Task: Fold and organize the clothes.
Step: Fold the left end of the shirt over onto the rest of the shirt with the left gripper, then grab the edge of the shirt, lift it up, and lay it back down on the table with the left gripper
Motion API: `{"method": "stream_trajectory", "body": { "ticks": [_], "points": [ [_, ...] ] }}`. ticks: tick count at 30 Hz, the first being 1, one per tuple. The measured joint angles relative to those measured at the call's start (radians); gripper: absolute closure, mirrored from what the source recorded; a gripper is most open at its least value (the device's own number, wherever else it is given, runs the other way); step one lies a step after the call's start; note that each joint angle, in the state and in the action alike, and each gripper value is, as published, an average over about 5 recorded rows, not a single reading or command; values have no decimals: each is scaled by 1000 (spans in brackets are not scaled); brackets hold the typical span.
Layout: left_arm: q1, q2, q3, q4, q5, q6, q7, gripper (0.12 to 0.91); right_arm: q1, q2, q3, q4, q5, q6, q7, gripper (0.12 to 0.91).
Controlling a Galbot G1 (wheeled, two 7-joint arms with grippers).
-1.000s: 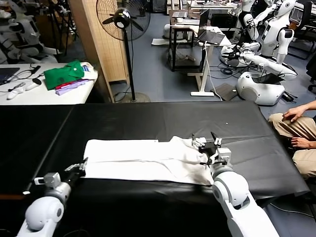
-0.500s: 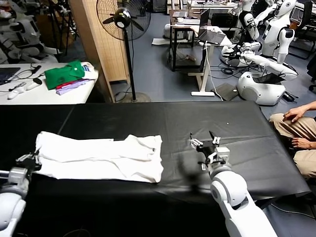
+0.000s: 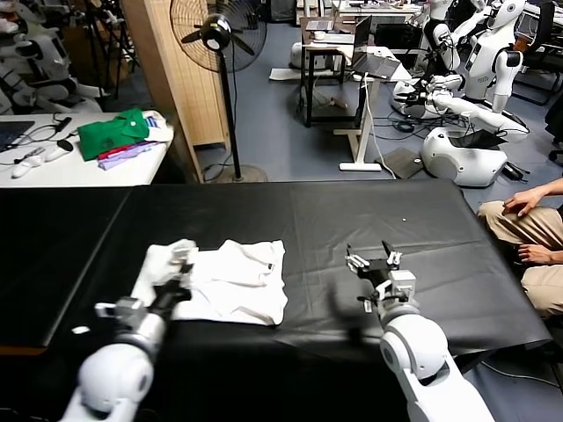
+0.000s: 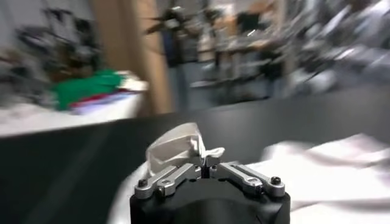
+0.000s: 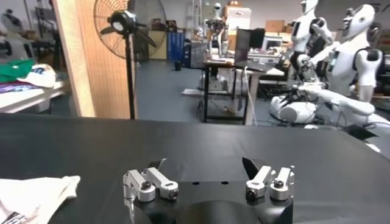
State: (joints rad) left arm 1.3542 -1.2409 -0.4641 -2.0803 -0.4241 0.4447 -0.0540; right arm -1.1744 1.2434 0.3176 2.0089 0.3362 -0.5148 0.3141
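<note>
Left gripper (image 3: pixel 180 280) raised over the left end of the white short-sleeved cotton T-shirt (image 3: pixel 230 283), fingers (image 4: pixel 183 175) clenched on a lifted fold of its fabric, forearm reaching forward from the near edge. T-shirt bunched left of centre on the black-covered bench (image 3: pixel 352 211). Right gripper (image 3: pixel 374 268) hovering above bare cloth right of the shirt, fingers (image 5: pixel 149 182) spread wide, grasping nothing.

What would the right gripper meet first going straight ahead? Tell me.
Likely nothing nearby: the open right gripper points across bare black table toward its far edge. The shirt lies off to its side, out of that line. Depth is hard to judge.
</note>
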Motion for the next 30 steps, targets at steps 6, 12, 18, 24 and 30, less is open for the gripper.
{"method": "stream_trajectory", "body": {
  "ticks": [6, 12, 18, 24, 30],
  "points": [
    [-40, -82, 104, 11, -21, 5, -7, 879, -1, 11, -7, -10, -9, 0, 0, 227],
    [-53, -123, 149, 33, -10, 2, -4, 879, 3, 14, -12, -16, -10, 3, -5, 227],
    [-61, -156, 169, 62, 39, -13, -4, 872, 3, 10, -12, -28, -8, 42, -40, 227],
    [-65, -183, 181, 88, 95, -44, 14, 646, 12, 10, -26, -44, -11, 61, -61, 227],
    [-50, -205, 194, 66, 71, -45, 43, 327, 41, 4, -54, -58, 7, 63, -97, 227]
  ]
}}
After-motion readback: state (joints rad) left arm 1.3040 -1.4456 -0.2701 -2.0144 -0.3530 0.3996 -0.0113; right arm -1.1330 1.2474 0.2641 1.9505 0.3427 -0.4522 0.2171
